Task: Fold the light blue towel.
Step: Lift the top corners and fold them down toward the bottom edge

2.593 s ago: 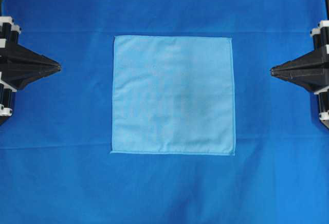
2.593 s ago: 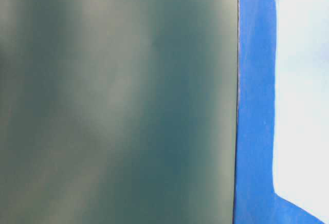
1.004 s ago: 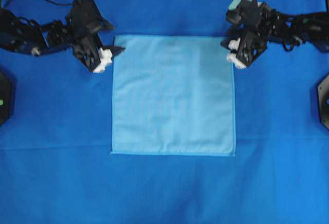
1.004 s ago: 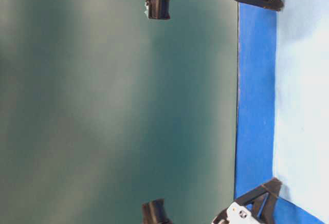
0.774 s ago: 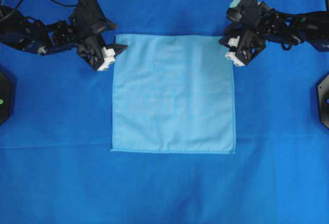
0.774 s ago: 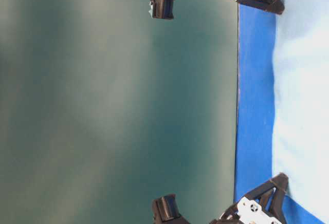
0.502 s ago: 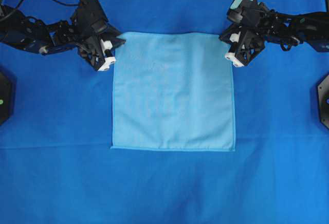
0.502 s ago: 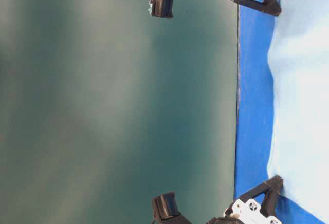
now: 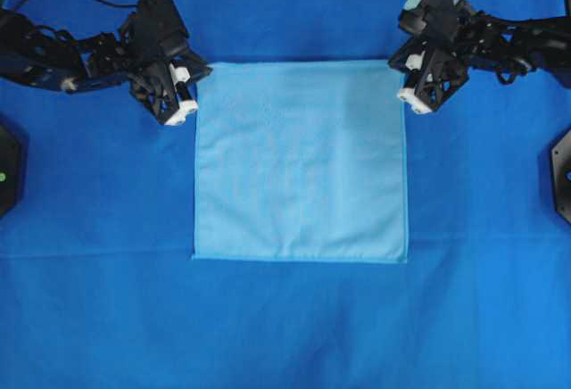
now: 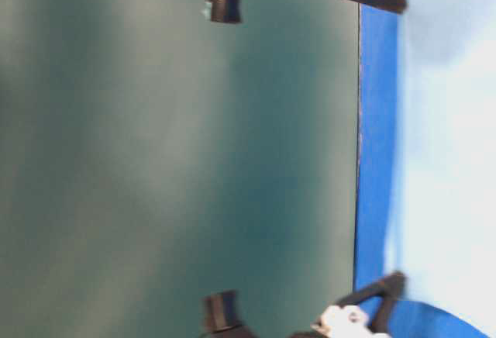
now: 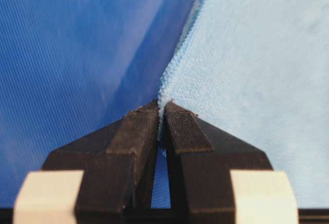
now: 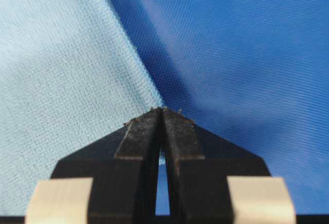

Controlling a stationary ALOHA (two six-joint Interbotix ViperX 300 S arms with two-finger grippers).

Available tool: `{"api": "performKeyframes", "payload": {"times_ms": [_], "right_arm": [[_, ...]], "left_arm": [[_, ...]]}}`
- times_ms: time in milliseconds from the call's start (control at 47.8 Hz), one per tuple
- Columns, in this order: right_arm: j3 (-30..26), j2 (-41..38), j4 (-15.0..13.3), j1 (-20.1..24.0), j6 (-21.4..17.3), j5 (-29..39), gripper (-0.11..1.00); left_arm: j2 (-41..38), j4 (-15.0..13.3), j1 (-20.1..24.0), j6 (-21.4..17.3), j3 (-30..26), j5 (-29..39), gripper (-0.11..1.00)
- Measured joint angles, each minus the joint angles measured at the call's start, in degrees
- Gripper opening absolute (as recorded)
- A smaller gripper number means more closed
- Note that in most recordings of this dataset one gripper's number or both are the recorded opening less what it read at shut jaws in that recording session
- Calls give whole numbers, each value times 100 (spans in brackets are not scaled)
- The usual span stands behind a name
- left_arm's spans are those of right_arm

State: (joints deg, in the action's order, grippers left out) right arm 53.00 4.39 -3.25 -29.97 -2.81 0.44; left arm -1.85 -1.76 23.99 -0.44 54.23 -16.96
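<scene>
Covering the counter, the backdrop (image 9: 285, 335) carries the towel (image 9: 301, 161) at centre, spread in one layer with no fold yet made; the whole fold remains. Both arms reach inward to its far corners. Left gripper (image 11: 161, 112) is clamped on the far-left corner hem, right gripper (image 12: 162, 115) clamped on the far-right corner, both corners slightly raised.

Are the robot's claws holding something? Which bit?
Yes. Both hold the light blue towel: the left gripper pinches one far corner at its hem, the right gripper pinches the other.
</scene>
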Motion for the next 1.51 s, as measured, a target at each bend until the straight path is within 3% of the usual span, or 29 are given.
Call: {"api": "performKeyframes", "payload": {"times_ms": [167, 544, 753, 1234, 1506], "right_arm": [[9, 457, 0, -9, 0, 211, 2], [9, 589, 9, 237, -79, 308, 2], [9, 800, 88, 835, -246, 650, 2], [35, 870, 158, 2839, -1793, 1389, 2], [70, 835, 158, 3428, -2171, 1318, 2]], "left_arm": [[571, 0, -53, -9, 44, 176, 2], [633, 0, -264, -9, 167, 281, 2], [686, 0, -765, -18, 272, 501, 2], [729, 0, -2417, 211, 378, 940, 2], [536, 0, -3059, 483, 132, 940, 2]]}}
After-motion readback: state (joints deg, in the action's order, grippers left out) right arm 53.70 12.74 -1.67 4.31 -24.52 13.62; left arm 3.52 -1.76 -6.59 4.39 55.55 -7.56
